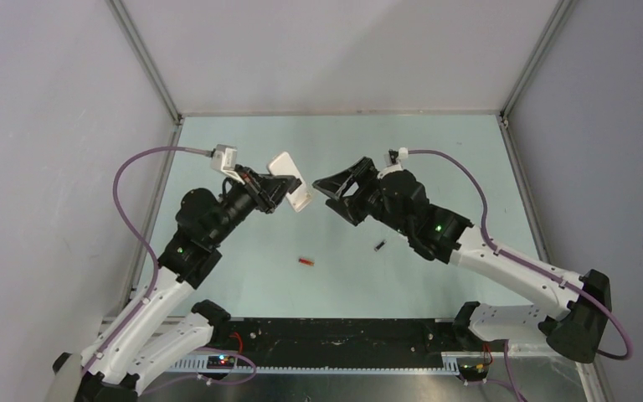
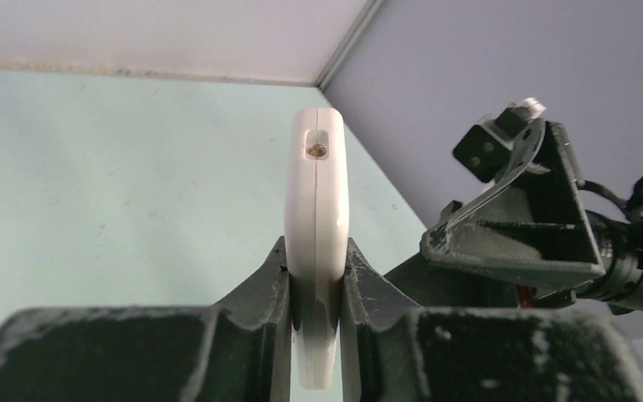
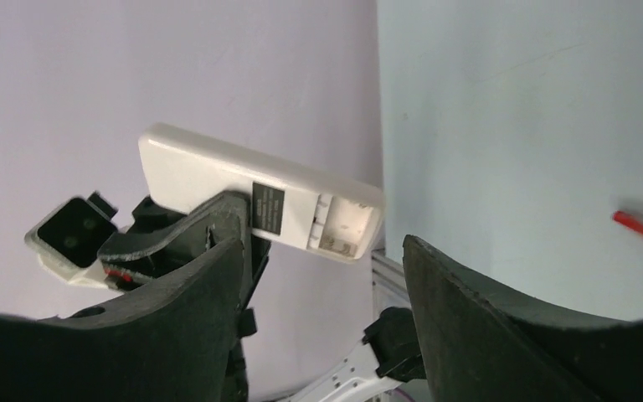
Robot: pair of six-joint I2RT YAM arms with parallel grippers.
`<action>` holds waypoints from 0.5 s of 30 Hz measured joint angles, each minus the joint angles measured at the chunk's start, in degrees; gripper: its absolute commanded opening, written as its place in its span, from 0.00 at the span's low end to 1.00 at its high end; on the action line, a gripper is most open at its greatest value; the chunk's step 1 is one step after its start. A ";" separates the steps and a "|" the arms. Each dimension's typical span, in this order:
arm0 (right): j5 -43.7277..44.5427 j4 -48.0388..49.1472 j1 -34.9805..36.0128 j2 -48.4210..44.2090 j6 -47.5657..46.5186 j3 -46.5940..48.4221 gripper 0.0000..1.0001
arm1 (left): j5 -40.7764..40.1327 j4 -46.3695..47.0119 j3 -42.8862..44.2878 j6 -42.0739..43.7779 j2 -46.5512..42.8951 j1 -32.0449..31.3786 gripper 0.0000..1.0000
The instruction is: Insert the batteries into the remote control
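Flat white plastic remote control (image 2: 318, 193) clenched in left gripper (image 2: 316, 268), aloft over table (image 1: 243, 276) centre; right gripper (image 1: 328, 195) released, empty; orange-red cylindrical battery (image 1: 305, 262), black cylindrical battery (image 1: 379, 245) lie toward near edge; risk: thin cells may roll from pinch.

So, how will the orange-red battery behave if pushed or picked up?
The orange-red battery is a tiny cylinder lying on its side, so a nudge would probably roll it. Being so thin, it may slip from a grip.

Gap between remote (image 1: 290, 180) and right claw (image 1: 325, 194)
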 measured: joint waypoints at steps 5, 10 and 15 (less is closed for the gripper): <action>-2.27 -5.90 -4.68 0.17 -5.81 -0.44 0.70 | -4.98 -4.42 -0.42 1.38 0.55 0.02 0.00; -3.85 -12.98 -5.49 2.27 -18.05 -0.98 0.64 | -9.42 -9.42 -0.42 3.04 1.14 0.24 0.00; -5.90 -14.64 -2.89 11.87 -29.75 -0.85 0.57 | -11.17 -12.72 -0.42 4.04 1.29 0.85 0.00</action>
